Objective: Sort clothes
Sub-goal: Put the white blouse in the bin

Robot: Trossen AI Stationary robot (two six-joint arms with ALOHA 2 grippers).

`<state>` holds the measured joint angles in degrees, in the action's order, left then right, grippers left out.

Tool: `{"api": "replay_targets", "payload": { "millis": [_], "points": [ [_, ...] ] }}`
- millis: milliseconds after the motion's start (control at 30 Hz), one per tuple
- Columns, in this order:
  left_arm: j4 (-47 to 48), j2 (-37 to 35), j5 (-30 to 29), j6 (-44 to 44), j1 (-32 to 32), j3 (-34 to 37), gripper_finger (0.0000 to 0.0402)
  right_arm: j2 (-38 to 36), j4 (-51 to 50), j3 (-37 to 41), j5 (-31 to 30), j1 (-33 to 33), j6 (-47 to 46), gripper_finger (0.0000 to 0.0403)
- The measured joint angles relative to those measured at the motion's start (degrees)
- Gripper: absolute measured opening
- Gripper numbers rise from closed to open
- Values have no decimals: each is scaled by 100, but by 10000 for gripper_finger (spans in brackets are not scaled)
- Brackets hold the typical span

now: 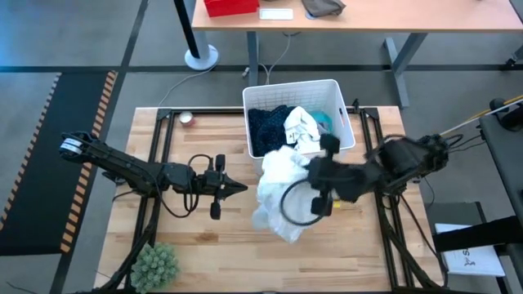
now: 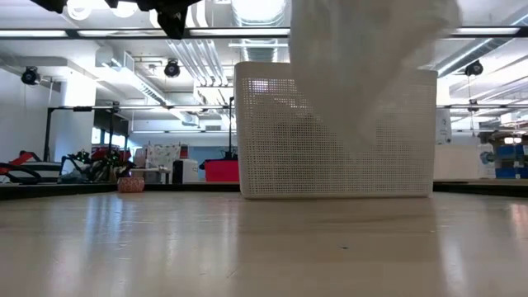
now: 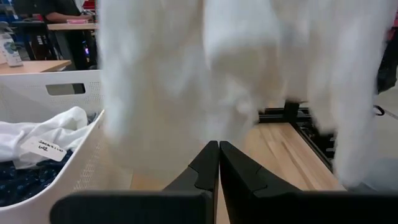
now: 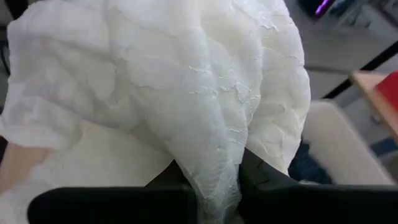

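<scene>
Wooden planks make up the tabletop (image 1: 212,245) we see from above, with a white bin (image 1: 343,114) at its far edge and a green plant (image 1: 155,265) near the front left corner. Our right gripper (image 1: 315,175) holds the large white garment (image 1: 278,196) over the table's middle, just in front of the bin; the left gripper (image 1: 237,188) points at it from the left side. Inside the bin lie a navy patterned garment (image 1: 265,126) and a teal one (image 1: 324,121).

Across the table at surface height, the white cloth hangs in front of the bin, seemingly clear of the wood.

Past the left wrist, its dark fingers (image 3: 208,168) are pressed together, with nothing between them.

Past the right wrist, the fingers (image 4: 258,177) pinch a fold of the white fabric.
</scene>
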<state>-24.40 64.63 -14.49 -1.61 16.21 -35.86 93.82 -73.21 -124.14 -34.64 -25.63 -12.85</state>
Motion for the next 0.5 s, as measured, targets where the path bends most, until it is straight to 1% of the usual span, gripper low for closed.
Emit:
{"api": "replay_targets", "payload": {
  "millis": [100, 267, 333, 500],
  "points": [
    [2, -1, 1, 0, -2, 0, 0, -2, 22, -499, -216, 0, 296, 21],
    [0, -1, 0, 0, -1, 0, 0, -2, 248, -1091, -794, 3, 924, 21],
    [0, 0, 1, 0, 0, 0, 0, -90, 587, -1055, -1081, 18, 1313, 21],
    [-15, 1, -1, -7, 0, 0, 0, -247, 1529, -1088, -1488, 215, 2223, 20]
  ]
}}
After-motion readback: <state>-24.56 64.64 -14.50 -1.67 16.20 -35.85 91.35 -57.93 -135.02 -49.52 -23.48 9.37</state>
